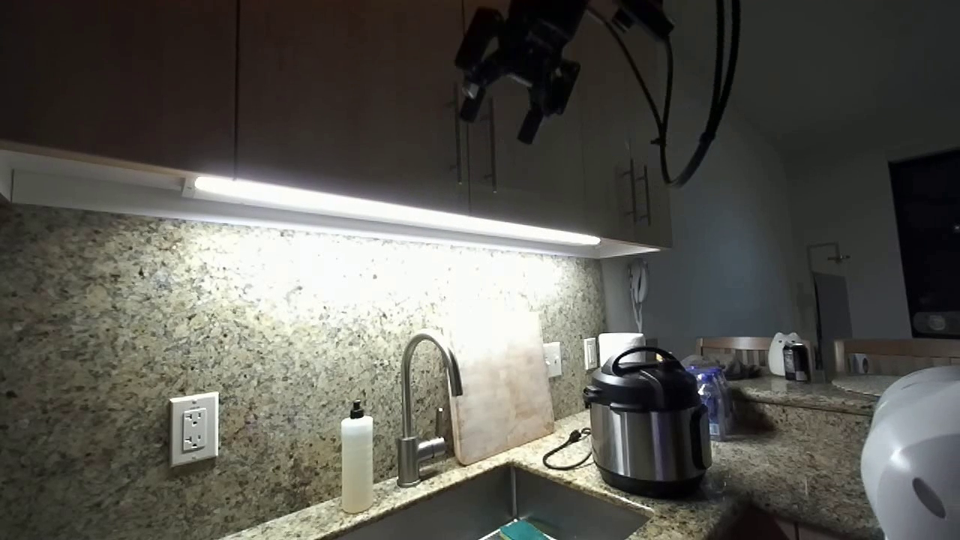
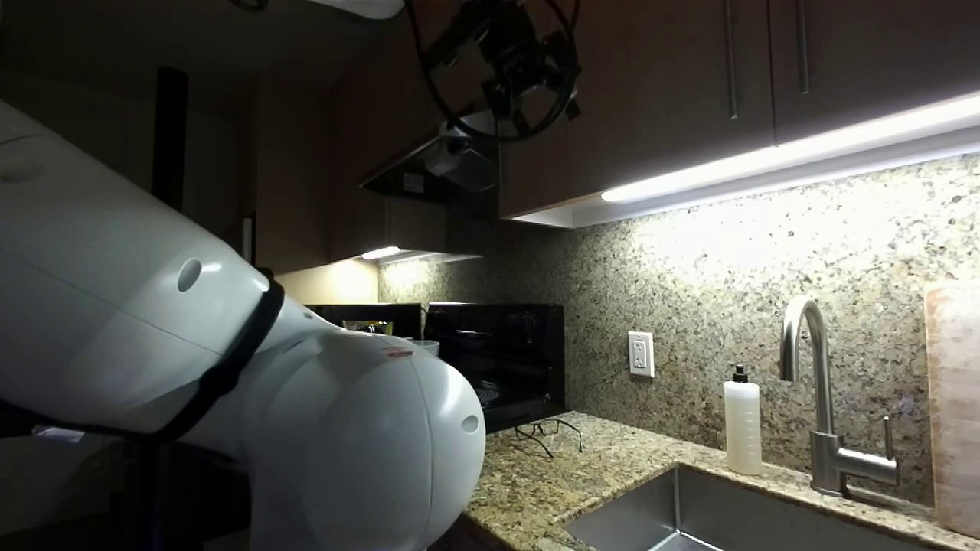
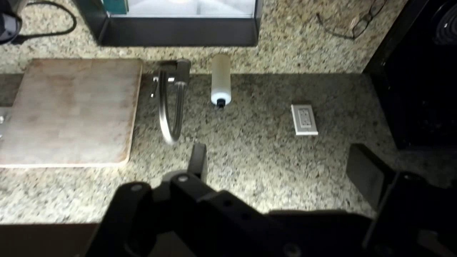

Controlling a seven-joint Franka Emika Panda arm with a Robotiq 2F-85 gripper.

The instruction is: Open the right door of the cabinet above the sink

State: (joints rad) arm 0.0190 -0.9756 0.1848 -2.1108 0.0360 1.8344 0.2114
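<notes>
The cabinet (image 1: 352, 97) hangs above the sink (image 2: 773, 509), its dark brown doors shut, with a bright strip along the bottom edge. Its right door (image 1: 536, 184) has a slim vertical metal handle (image 1: 493, 154) beside the seam; in an exterior view that right door (image 2: 888, 57) reaches out of frame. My gripper (image 1: 500, 116) is raised before the cabinet and overlaps the upper right door; the gap in depth is hard to judge. In the wrist view the gripper (image 3: 280, 162) is open, with nothing between its wide-set fingers, and neither handle shows. Dim light blurs the gripper's outline.
Below are a chrome faucet (image 1: 409, 405), a soap bottle (image 1: 357, 461), a leaning cutting board (image 1: 499, 405) and a pressure cooker (image 1: 651, 442). Eyeglasses (image 2: 547, 436) lie on the counter. A range hood (image 2: 413, 168) juts out, and loose cables (image 1: 724, 97) hang by the arm.
</notes>
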